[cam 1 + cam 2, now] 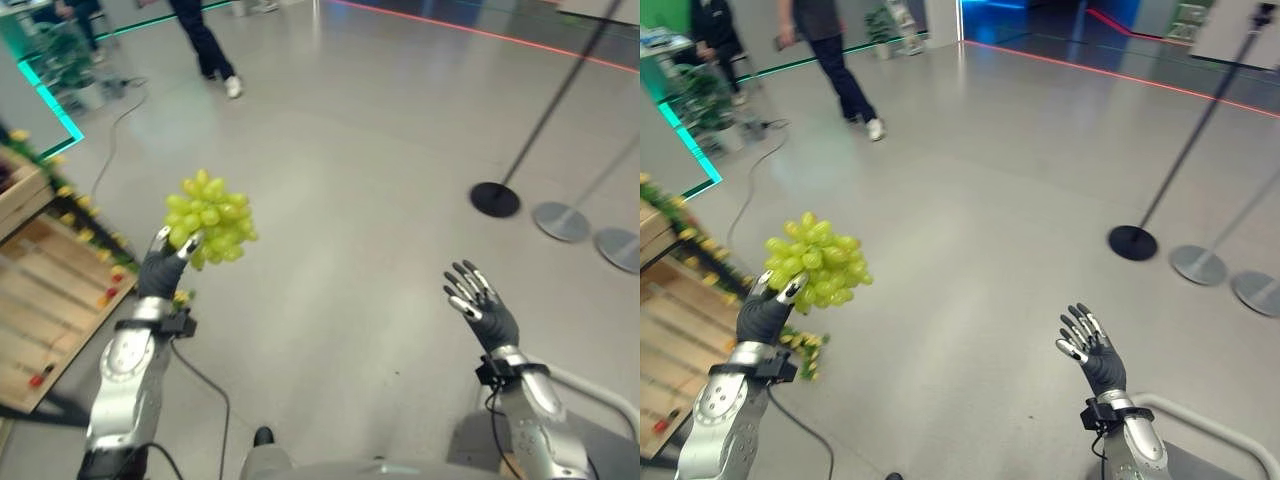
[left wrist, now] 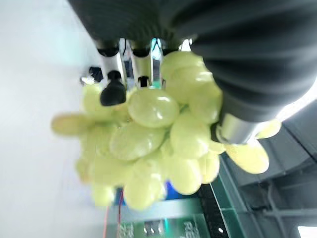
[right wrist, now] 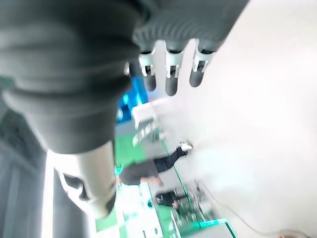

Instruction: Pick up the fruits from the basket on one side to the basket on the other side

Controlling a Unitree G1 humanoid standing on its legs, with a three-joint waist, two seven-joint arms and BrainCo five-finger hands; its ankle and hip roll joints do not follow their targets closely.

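Note:
A bunch of green grapes (image 1: 211, 219) is held up in the air over the floor, with my left hand (image 1: 162, 265) shut on it from below. In the left wrist view the grapes (image 2: 148, 144) fill the space between the fingers (image 2: 113, 89) and the thumb. My right hand (image 1: 482, 303) is raised at the lower right with its fingers spread and straight, holding nothing. Past the right hand's fingers (image 3: 171, 69) is bare floor.
A wooden pallet stand (image 1: 45, 300) edged with flowers lies at the far left, small fruits on it. Barrier posts with round bases (image 1: 495, 198) stand at the right. A person (image 1: 207, 40) walks at the back, another sits at the far left (image 1: 715, 35).

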